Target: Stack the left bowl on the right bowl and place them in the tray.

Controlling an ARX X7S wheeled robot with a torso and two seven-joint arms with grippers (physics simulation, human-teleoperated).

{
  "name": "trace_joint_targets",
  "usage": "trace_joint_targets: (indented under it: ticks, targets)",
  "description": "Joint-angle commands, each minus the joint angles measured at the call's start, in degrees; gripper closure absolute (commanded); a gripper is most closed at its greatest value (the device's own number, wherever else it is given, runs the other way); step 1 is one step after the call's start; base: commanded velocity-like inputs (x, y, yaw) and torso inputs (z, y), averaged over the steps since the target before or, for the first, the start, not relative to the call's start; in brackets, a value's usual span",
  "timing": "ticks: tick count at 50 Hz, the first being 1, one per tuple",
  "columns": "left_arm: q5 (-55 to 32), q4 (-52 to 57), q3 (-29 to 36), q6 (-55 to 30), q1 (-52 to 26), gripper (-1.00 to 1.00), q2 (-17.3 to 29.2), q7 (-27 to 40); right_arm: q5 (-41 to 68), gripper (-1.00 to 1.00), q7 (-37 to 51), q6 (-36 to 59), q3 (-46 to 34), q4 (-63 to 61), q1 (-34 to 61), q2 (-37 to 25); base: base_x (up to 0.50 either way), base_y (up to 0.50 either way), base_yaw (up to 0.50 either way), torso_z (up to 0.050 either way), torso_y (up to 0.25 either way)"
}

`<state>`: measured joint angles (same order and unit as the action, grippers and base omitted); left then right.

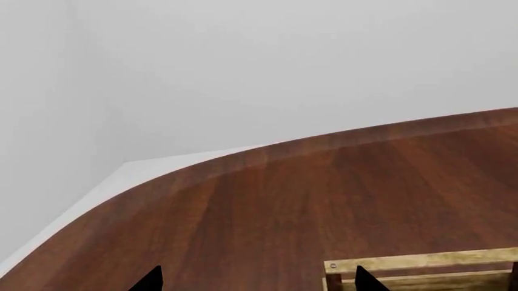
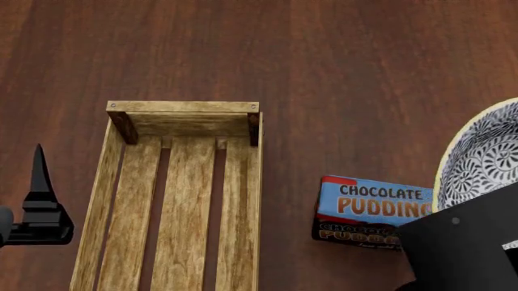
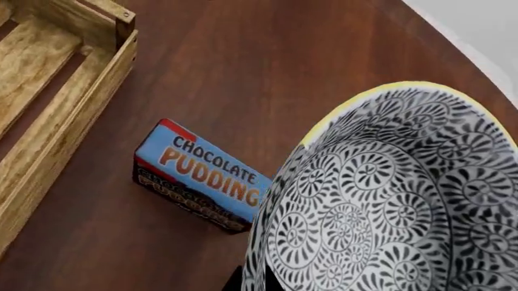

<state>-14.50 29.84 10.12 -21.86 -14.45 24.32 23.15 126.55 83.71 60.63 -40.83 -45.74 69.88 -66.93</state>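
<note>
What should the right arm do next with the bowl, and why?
Probably carry the bowl left, over the tray, then lower it. The right gripper seems to hold the bowl tilted above the table, right of the pudding box, and the tray has nothing in it. Keep it high enough to clear the box. The left gripper waits by the tray's left side.

The long light-wood slatted tray stands open-topped with nothing inside. Bare dark wooden tabletop lies beyond and beside it. The blue chocolate pudding box lies between the tray and the black-and-white patterned bowl.
</note>
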Motion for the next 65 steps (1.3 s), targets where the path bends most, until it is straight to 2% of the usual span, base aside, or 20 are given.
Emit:
trace_joint_targets:
  ticks: [1, 22, 34, 65]
  targets:
    - [-0.16, 0.29, 0.02, -0.20, 0.05, -1.00, 0.14, 0.18, -0.50, 1.00, -1.14, 0.08, 1.90, 1.40, 1.53, -4.58, 0.00, 0.00, 0.00, 0.000, 0.000]
    - [-0.18, -0.33, 0.29, 0.26, -0.15, -1.00, 0.18, 0.29, -4.58, 1.00, -8.77, -0.85, 4.22, 4.45, -2.14, -13.48, 0.00, 0.00, 0.00, 0.000, 0.000]
    - [-0.41, -0.41, 0.15, 0.26, -0.19, -1.00, 0.28, 0.45, -10.31, 1.00, -17.16, -4.89, 4.40, 7.15, -5.97, -19.25, 0.00, 0.00, 0.00, 0.000, 0.000]
    - [-0.79, -0.42, -0.37, 0.15, -0.50, -1.00, 0.57, 1.13, -14.85, 1.00, -20.95, -2.45, 4.12, 18.56, -6.55, -15.96, 0.00, 0.00, 0.00, 0.000, 0.000]
